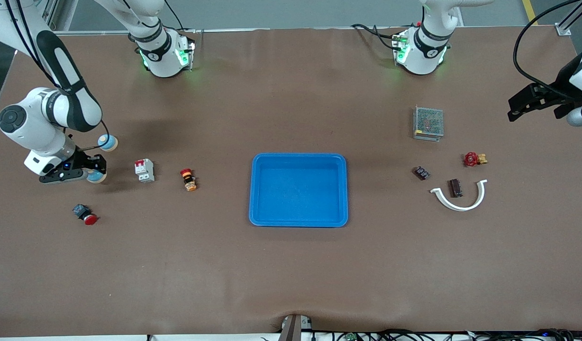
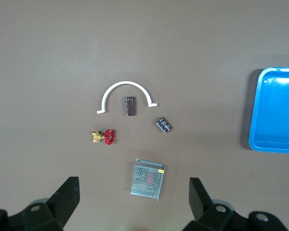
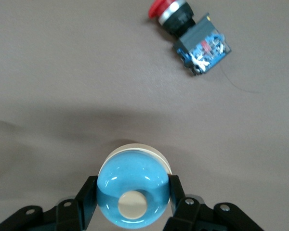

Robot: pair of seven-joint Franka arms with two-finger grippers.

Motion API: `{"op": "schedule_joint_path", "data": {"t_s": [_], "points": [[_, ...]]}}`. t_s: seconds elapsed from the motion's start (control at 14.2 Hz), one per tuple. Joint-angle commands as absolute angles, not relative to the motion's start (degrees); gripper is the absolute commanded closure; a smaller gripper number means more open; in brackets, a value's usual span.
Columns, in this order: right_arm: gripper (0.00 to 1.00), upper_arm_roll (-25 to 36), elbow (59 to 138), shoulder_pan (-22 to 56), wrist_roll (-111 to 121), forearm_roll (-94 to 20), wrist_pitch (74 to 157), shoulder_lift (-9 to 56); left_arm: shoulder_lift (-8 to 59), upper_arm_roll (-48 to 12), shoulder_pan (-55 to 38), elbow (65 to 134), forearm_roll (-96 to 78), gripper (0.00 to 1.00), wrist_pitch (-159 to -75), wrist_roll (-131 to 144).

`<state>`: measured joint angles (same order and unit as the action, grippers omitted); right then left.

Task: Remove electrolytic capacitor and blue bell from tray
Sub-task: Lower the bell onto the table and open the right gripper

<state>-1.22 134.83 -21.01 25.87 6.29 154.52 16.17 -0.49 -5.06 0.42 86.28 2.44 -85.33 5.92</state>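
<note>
A blue bell [image 3: 133, 187] with a cream button on top sits between the fingers of my right gripper [image 3: 133, 192], which is shut on it. In the front view the right gripper [image 1: 95, 169] holds this bell [image 1: 96, 177] low at the right arm's end of the table. A dark cylindrical capacitor [image 1: 455, 187] lies inside a white arc [image 1: 461, 204] toward the left arm's end. My left gripper [image 1: 519, 107] hangs open and empty, high over that end. Its wrist view shows the capacitor [image 2: 130, 106] well clear of the left gripper [image 2: 133, 186].
A blue tray [image 1: 298, 220] lies mid-table. Near the held bell are a second blue bell [image 1: 107, 142], a white breaker [image 1: 144, 170], an orange switch [image 1: 188, 179] and a red push button [image 1: 85, 214]. By the capacitor lie a small dark part [image 1: 421, 173], a red valve [image 1: 474, 159] and a mesh box [image 1: 428, 123].
</note>
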Motion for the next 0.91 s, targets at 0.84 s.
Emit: {"op": "schedule_joint_path", "data": {"t_s": [0.84], "points": [[1.0,-2.5,137.4,-24.4,27.2,7.2,158.9,19.1,-0.4,-5.4,0.4,86.4,1.5,0.0,-85.4,6.6]]}}
